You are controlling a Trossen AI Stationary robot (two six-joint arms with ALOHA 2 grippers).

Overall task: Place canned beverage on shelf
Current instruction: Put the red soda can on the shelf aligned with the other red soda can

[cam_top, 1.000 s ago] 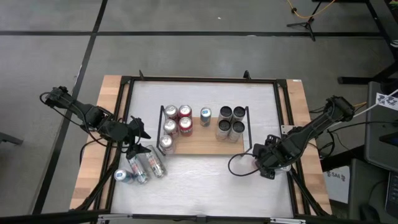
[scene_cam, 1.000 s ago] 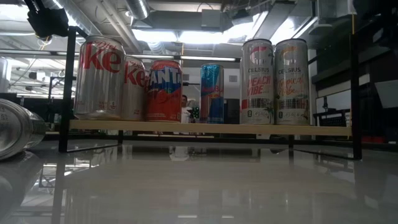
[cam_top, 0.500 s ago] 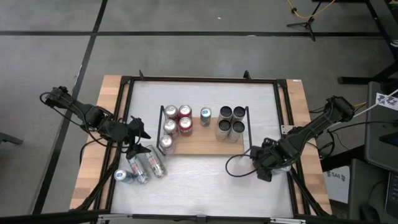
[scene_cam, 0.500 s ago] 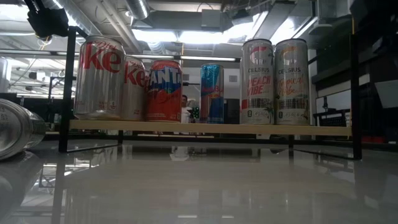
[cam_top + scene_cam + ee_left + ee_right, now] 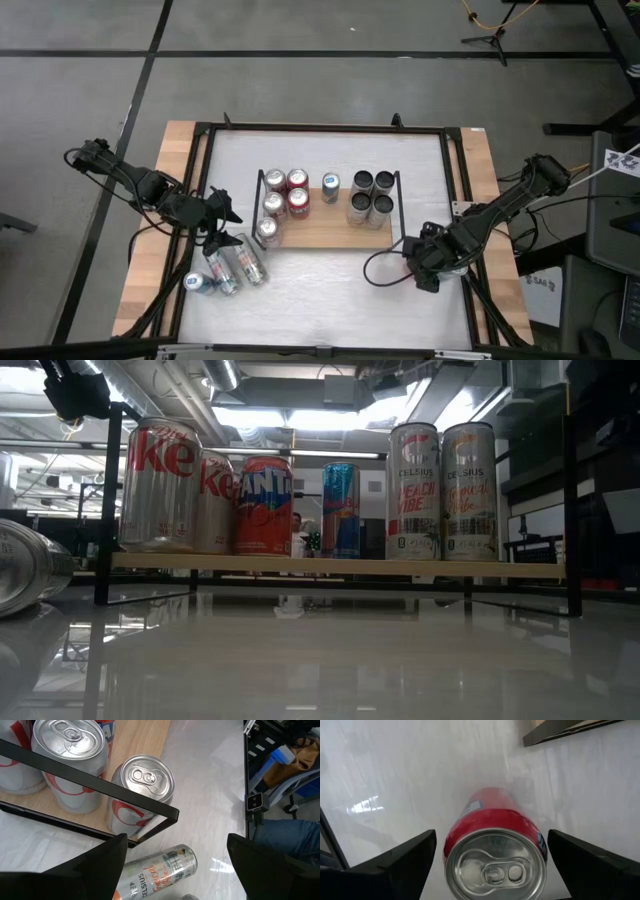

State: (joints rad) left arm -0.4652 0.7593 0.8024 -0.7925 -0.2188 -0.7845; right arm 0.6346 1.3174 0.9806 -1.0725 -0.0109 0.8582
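The shelf point(image 5: 330, 230) is a light wooden board with black end rails point(image 5: 90, 785), carrying several upright cans point(image 5: 265, 505). A red canned beverage point(image 5: 495, 850) stands upright on the white table beside the shelf's near right corner. My right gripper point(image 5: 492, 867) points down over it, open, one finger on each side and apart from the can. In the high view that gripper point(image 5: 422, 270) hides the can. My left gripper point(image 5: 222, 212) hovers open above the shelf's near left corner. Below it, a Celsius can point(image 5: 155, 870) lies on its side.
Three cans lie on their sides on the table near the left front, two silver point(image 5: 235, 262) and one blue point(image 5: 198, 284). The middle front of the shelf board is bare. A black frame point(image 5: 320, 130) rims the white tabletop. Cables loop beside my right arm point(image 5: 380, 268).
My right gripper has tipped slightly and shifted a little toward the table's left edge, then held still. The cans and my left gripper have stayed where they were.
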